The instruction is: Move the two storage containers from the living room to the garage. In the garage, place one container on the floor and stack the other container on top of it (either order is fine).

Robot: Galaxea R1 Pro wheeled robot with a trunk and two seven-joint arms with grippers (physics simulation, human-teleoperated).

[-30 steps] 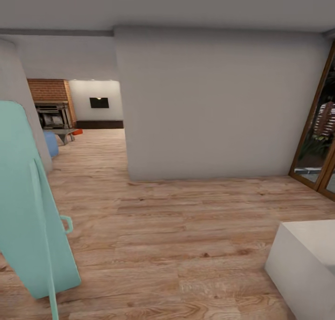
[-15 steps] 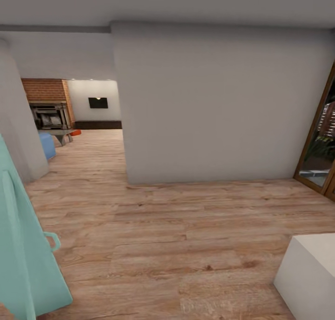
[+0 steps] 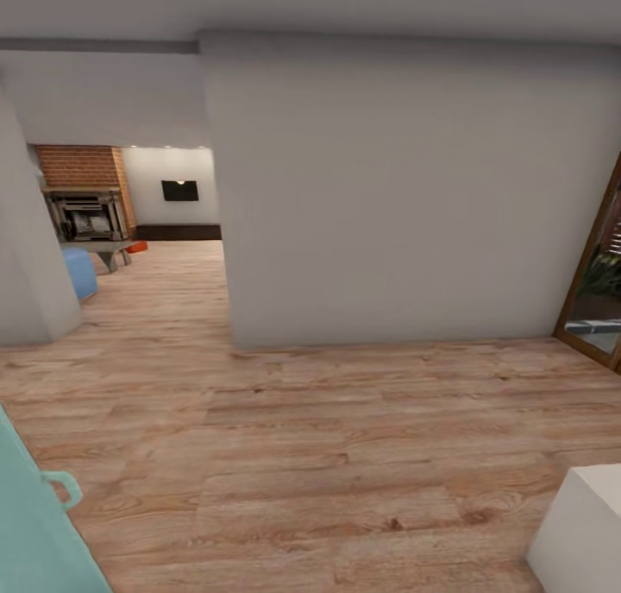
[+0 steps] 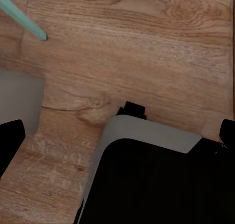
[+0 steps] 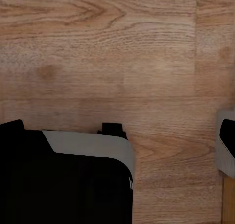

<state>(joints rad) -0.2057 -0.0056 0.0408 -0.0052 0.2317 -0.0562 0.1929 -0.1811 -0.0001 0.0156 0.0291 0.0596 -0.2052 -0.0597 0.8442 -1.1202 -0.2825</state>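
Far down the passage, the living room opens with its brick fireplace, a blue sofa end and a grey coffee table. Beside that table a small red-orange patch lies on the plank floor, and it looks like one storage container. It is too small to make out further. My left gripper hangs over the wood floor with its black fingertips spread to the picture's edges and nothing between them. My right gripper is spread the same way above the planks.
A broad white wall stands straight ahead, with the passage at its left. A teal panel with a handle is close at the lower left. A white block sits at the lower right. A glazed wooden door is on the right.
The whole picture has shifted, so the camera has moved. The white wall looks nearer, and the teal panel and white block have slid toward the lower corners.
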